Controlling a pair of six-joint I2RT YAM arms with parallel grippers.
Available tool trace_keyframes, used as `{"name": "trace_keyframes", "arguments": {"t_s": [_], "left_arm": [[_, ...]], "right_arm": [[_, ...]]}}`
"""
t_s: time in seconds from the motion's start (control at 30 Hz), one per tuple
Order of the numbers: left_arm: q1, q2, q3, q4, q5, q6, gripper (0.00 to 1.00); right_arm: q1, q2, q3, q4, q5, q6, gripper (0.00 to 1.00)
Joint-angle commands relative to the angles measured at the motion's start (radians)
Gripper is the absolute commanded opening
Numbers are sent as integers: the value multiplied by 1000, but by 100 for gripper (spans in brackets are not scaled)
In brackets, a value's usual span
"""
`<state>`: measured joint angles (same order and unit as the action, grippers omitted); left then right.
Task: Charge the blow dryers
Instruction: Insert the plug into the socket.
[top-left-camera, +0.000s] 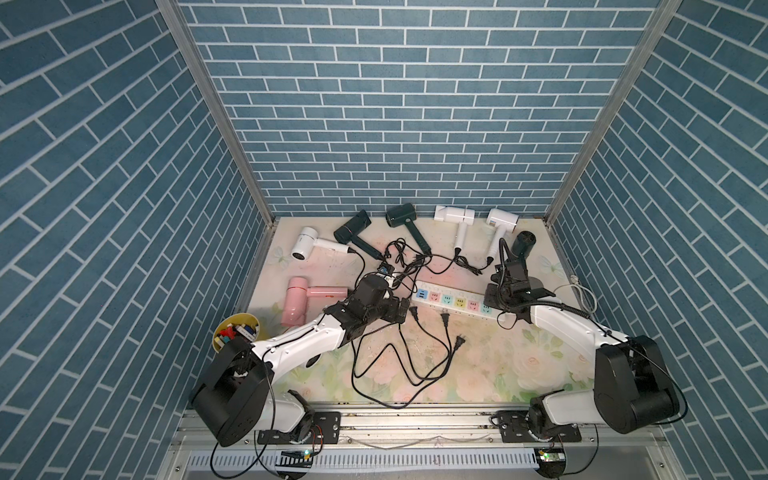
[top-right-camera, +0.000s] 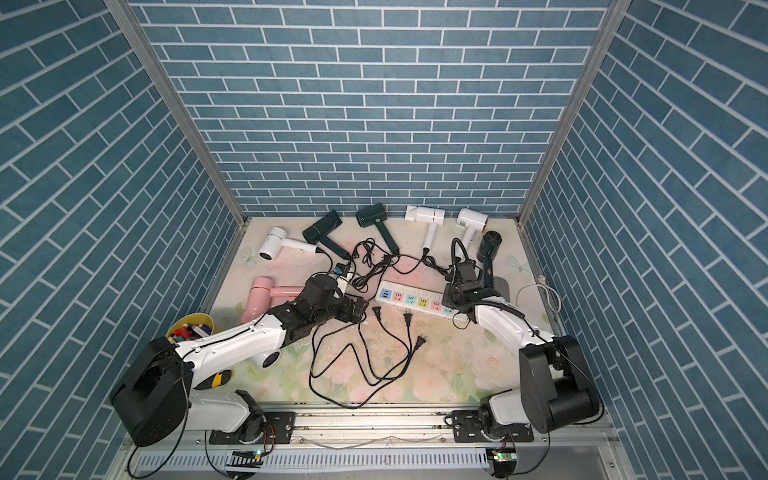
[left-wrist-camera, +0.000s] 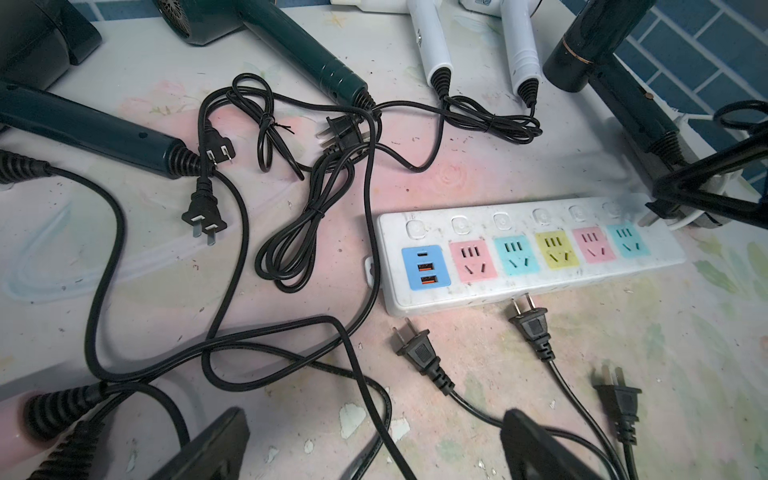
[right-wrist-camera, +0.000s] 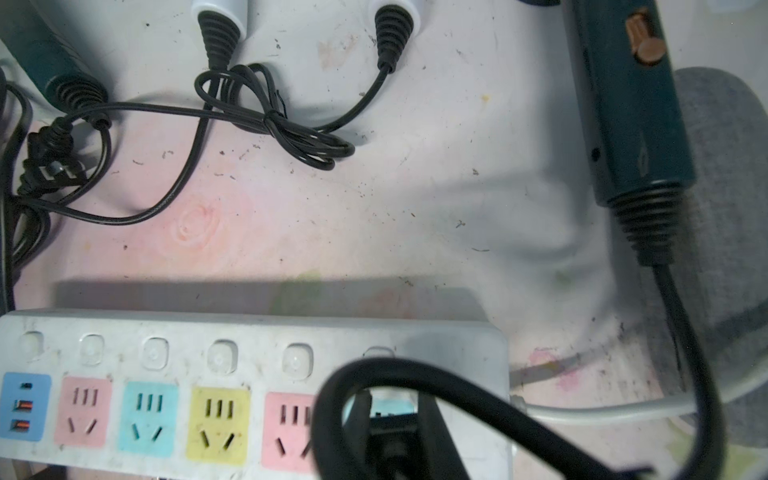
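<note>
The right fingers (right-wrist-camera: 436, 440) are drawn close together on a dark lump that I take to be the dark dryer's plug (right-wrist-camera: 392, 440). They hold it over the last teal socket (left-wrist-camera: 627, 239) of the power strip (left-wrist-camera: 478, 297). The cord loops back to the dark dryer (top-left-camera: 523, 243), which leans on a grey cylinder (right-wrist-camera: 727, 166) just past that end of the strip. The left fingers (left-wrist-camera: 216, 444) are spread wide and hold nothing, hovering above loose cord off the strip's near side, by its USB end.

The step in hand looks like the first plugging-in, as every socket in view is empty. Next, the prongs must line up with the slots and press straight down. The strip may slide, so the free left arm could brace it.

Three loose plugs (left-wrist-camera: 419, 349) lie just off the strip's near side, one with its prongs right at the strip's wall. Most other blow dryers (top-left-camera: 455, 216) lie in a row well beyond the far side, and the pink dryer (top-left-camera: 299, 299) lies past the USB end. A knot of cords (left-wrist-camera: 299, 232) sits between them and the strip.

The counter (top-left-camera: 478, 374) on the near side holds cord loops, and a white dryer and a yellow-and-black thing by the left arm. At the teal end, the strip's white lead (top-left-camera: 582, 291) and the counter's edge crowd the right arm.
</note>
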<state>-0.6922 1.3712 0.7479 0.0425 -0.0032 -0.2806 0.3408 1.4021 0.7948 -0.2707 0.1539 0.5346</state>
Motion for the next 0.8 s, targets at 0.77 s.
{"name": "trace_keyframes", "arguments": {"t_s": [0.77], "left_arm": [[-1,-20,-15,37,-11,24,99]], "right_arm": [[64,65,-64,-1,65,3,0]]}}
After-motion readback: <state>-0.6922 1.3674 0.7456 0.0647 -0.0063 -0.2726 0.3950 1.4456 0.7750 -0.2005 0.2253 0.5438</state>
